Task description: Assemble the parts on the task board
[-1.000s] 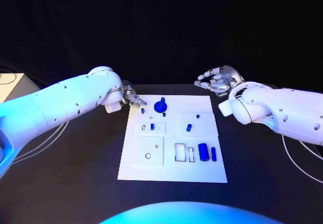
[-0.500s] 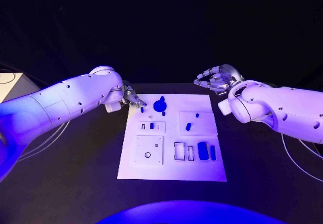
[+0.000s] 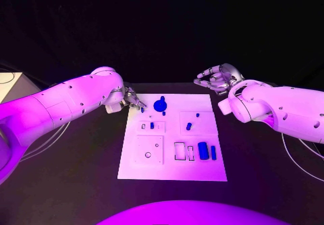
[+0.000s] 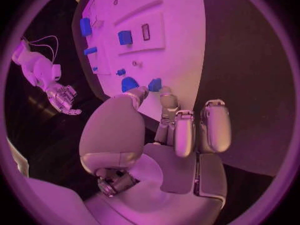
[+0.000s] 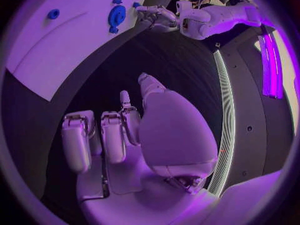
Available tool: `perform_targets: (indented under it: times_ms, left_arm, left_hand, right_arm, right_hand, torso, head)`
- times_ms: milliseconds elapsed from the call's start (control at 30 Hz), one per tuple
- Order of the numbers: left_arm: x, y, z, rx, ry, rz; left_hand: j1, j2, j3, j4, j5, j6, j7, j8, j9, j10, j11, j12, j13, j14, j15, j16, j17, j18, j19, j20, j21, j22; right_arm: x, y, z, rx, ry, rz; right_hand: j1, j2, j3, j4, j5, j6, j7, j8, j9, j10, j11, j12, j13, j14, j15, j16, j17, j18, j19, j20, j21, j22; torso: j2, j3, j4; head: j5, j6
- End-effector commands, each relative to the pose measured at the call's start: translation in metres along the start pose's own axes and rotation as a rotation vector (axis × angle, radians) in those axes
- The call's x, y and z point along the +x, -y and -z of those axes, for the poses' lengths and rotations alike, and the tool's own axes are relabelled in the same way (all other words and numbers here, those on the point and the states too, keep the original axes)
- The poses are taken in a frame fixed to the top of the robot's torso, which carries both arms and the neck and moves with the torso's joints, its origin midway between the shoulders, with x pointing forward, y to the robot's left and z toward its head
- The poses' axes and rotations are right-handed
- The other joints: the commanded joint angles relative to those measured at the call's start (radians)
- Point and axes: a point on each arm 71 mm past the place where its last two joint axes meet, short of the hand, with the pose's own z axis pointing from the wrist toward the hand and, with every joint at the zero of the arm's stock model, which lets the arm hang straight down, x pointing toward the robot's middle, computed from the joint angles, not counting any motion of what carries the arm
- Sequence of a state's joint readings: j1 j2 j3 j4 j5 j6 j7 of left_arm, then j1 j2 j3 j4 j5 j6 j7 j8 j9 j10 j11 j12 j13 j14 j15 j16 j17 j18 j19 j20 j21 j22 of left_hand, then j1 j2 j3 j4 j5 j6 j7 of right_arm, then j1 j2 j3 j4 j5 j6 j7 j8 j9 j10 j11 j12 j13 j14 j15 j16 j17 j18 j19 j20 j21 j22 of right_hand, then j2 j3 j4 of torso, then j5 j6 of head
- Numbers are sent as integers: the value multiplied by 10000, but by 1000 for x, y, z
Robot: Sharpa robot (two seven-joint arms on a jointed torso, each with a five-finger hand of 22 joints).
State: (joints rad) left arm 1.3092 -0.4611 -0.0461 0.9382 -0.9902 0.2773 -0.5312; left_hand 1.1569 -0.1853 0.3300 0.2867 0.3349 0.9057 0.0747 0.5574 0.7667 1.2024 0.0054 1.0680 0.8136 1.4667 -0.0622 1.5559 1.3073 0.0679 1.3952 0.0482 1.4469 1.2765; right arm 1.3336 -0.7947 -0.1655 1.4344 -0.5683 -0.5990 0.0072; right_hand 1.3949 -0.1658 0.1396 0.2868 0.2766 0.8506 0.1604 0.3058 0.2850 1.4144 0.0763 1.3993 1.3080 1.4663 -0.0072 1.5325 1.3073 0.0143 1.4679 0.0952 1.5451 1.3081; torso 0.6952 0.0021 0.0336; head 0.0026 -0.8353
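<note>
We see the task board [image 3: 173,168] lying flat in the middle of the black table [image 3: 74,187], long side running away from the robot. The left hand [image 3: 132,100] sits at the board's far left corner, fingertips low over the edge, just beside a small blue peg [image 3: 142,110]. In the left wrist view the fingers [image 4: 185,132] are curled in and close together, tips near two blue parts at the board's edge; we cannot tell whether anything is pinched between them. The right hand [image 3: 217,79] hovers beyond the far right corner, off the board, fingers apart and loosely bent, holding nothing; the right wrist view shows its palm bare.

Parts on the board: a round blue gear-like disc [image 3: 160,105] near the far edge, a short blue piece [image 3: 152,125] in the left middle block, an oblong blue piece [image 3: 189,126] on the right middle block, and a thick blue cylinder [image 3: 203,151] with a thinner blue bar [image 3: 213,152] just beside it near the right edge.
</note>
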Motion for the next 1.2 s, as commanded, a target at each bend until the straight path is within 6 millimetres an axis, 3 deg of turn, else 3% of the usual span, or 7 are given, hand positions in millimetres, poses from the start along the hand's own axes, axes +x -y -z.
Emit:
perform_targets:
  times_ms: [33, 267, 367, 467, 567, 967, 1200]
  left_arm:
    - [3, 2, -1, 147, -230, -60]
    - [3, 3, -1, 266, -235, 91]
    - [4, 3, 0, 410, -294, 308]
    - [4, 4, 1, 556, -360, 509]
    - [5, 4, 2, 652, -389, 627]
    - [6, 1, 7, 847, -425, 1062]
    - [10, -7, 20, 1046, -396, 1333]
  left_hand:
    - [200, 84, 133, 3, -27, -51, -3, -58, 20, -86, -28, -23, -5, 932, 74, -21, 2332, -21, -60, 36, -49, 4]
    - [824, 420, 578, -82, -38, -57, -52, -51, 49, -110, -72, 5, -5, 927, 38, -26, 2322, -20, -64, 22, -50, 16]
    - [1584, 577, 1249, -463, -12, -134, -109, -26, 103, -170, -128, -55, -74, 923, -20, -32, 2312, -15, -81, -8, -61, 3]
    - [2034, 409, 2296, -938, -20, -298, -47, 92, 269, -173, -84, -118, -126, 927, 12, -25, 2324, -18, -86, -18, -60, 15]
    - [1733, 148, 3377, -1275, -50, -405, 22, 342, 554, -111, -29, -128, -180, 925, 68, -27, 2320, -19, -90, 38, -51, 38]
    - [1418, 3, 4113, -1672, -39, -433, 66, 482, 731, -97, -11, -95, -174, 920, 83, -34, 2307, -21, -81, 57, -34, 73]
    - [997, -332, 4854, -2139, 163, -180, 14, 587, 817, 283, -72, 227, 215, 1011, 28, 101, 2548, -80, 113, 27, 108, 358]
  right_arm:
    - [2, -2, 0, -147, -119, 41]
    - [2, -2, 0, -149, -125, 42]
    - [2, -2, 0, -149, -127, 43]
    - [2, -2, 0, -148, -125, 44]
    - [2, -2, -1, -147, -124, 46]
    - [1, -1, -1, -140, -119, 50]
    - [-1, 0, 0, -119, -80, 58]
  right_hand:
    - [-124, -9, 26, 11, -31, -97, 0, 37, -14, -63, -1, -61, 965, 770, 75, -54, 1493, -60, 890, 69, -47, 2407]
    - [-124, -9, 26, 11, -31, -97, 0, 37, -14, -63, -1, -61, 965, 770, 75, -54, 1493, -60, 890, 69, -47, 2407]
    - [-124, -9, 26, 11, -31, -97, 0, 37, -14, -63, -1, -61, 965, 770, 75, -54, 1493, -60, 890, 69, -47, 2407]
    - [-124, -9, 26, 11, -31, -97, 0, 37, -14, -63, -1, -61, 965, 770, 75, -54, 1493, -60, 890, 69, -47, 2407]
    - [-124, -9, 26, 11, -31, -97, 0, 37, -14, -63, -1, -61, 965, 770, 75, -54, 1493, -60, 890, 69, -47, 2407]
    - [-138, 2, 41, 7, -18, -100, -2, 57, -14, -54, -3, -50, 970, 771, 73, -55, 1497, -60, 889, 68, -49, 2406]
    - [-138, 2, 41, 7, -18, -100, -2, 57, -14, -54, -3, -50, 970, 771, 73, -55, 1497, -60, 889, 68, -49, 2406]
  torso:
    - [-2, 4, 5]
    - [-13, 8, -1]
    - [-13, 8, -4]
    - [-10, 6, -2]
    - [-14, 5, -4]
    - [-36, 16, 12]
    - [-111, 43, 44]
  head:
    - [0, -25]
    - [1, -53]
    - [0, -55]
    - [-10, -58]
    - [-4, -57]
    - [40, -23]
    - [66, -69]
